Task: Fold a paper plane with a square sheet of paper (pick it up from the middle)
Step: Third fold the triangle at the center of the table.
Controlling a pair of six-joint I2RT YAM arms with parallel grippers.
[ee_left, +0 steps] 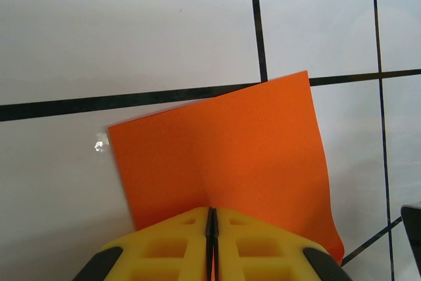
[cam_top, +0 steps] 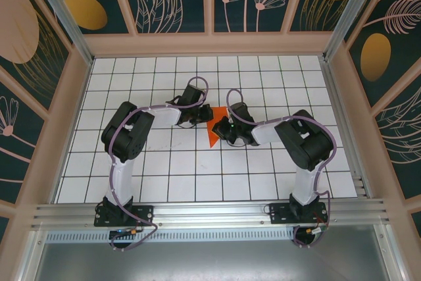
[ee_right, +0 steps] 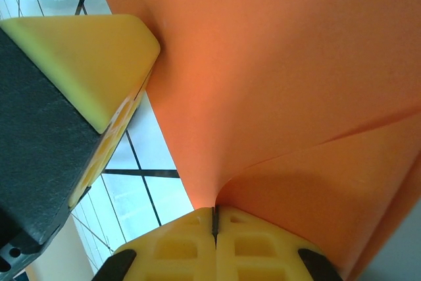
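The paper (cam_top: 212,133) is near the middle of the white grid surface (cam_top: 164,176), between the two arms. From above it looks like a narrow orange shape standing up from the surface, with a point toward the arm bases. It is not lying flat.

The left hand (ee_left: 212,212) is closed, and its two yellow fingers are close together with a small gap. They pinch the near edge of the paper. In the left wrist view the sheet spreads out in front of the fingers, over a black grid line, and a soft crease runs up from the place where the fingers nearly meet.

The right hand (ee_right: 214,212) is also closed and pinches the paper at its edge. In the right wrist view the orange sheet rises close in front of the camera. On the right side a second layer bends away from the first in a curve. At the upper left a yellow finger (ee_right: 85,51) of the other arm meets the paper.
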